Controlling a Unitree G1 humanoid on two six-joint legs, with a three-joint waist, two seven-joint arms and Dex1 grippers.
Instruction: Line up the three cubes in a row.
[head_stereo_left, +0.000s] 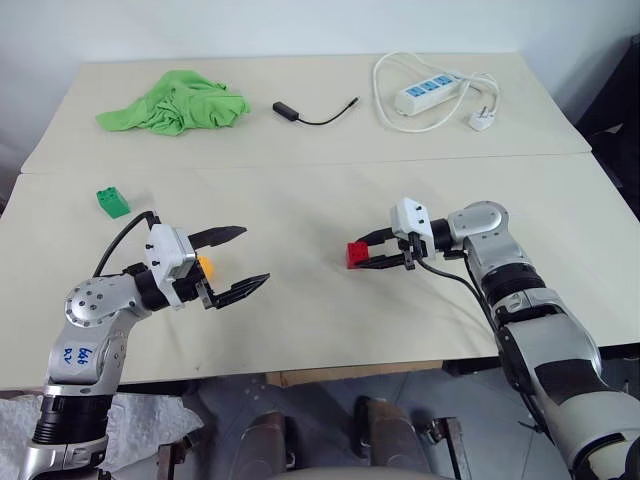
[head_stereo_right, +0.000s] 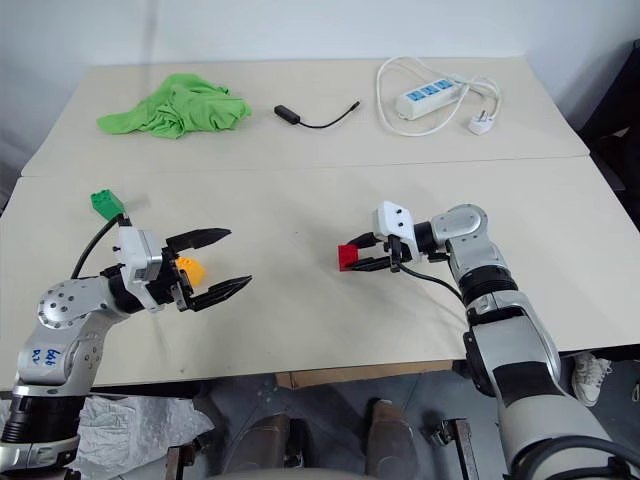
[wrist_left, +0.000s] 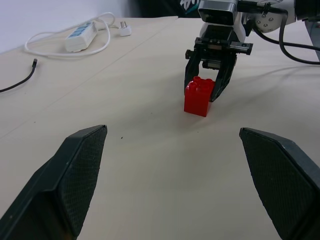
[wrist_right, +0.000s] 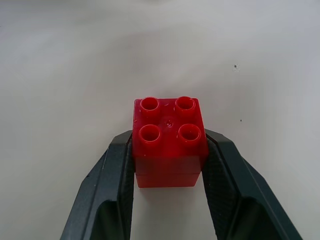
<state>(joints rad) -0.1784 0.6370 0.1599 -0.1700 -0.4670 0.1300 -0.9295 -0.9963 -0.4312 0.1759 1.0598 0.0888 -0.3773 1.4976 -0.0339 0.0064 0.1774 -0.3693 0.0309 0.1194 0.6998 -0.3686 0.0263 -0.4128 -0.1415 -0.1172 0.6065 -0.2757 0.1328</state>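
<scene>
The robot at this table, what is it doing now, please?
It is lining up three toy cubes. The right gripper is shut on the red cube, near the table's middle. The left gripper is open beside the orange-yellow cube. The green cube lies apart, untouched.

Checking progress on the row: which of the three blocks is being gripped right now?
The red block, clamped in the right end effector. The green block and yellow block sit loose on the table.

Orange-yellow cube (head_stereo_left: 206, 266) mostly hidden behind left gripper (head_stereo_left: 243, 260), dark object (head_stereo_left: 618, 90) cut by edge
</scene>
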